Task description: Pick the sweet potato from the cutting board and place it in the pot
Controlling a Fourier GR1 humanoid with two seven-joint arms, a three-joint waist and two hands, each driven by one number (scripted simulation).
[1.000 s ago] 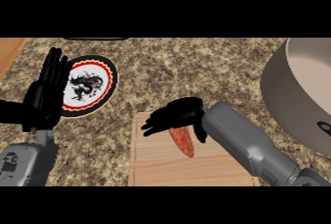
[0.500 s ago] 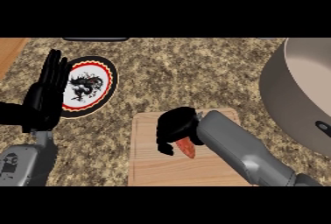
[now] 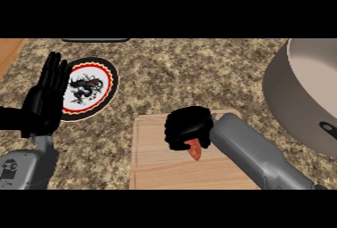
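In the head view, your right hand [image 3: 188,129] has curled its fingers tighter round the sweet potato [image 3: 195,151] than half a second ago, on the cutting board [image 3: 158,164] at the table's [image 3: 197,75] near edge. The pot [image 3: 296,98] sits at the right edge. Your left hand [image 3: 45,100] rests open beside the plate [image 3: 89,87], unchanged.
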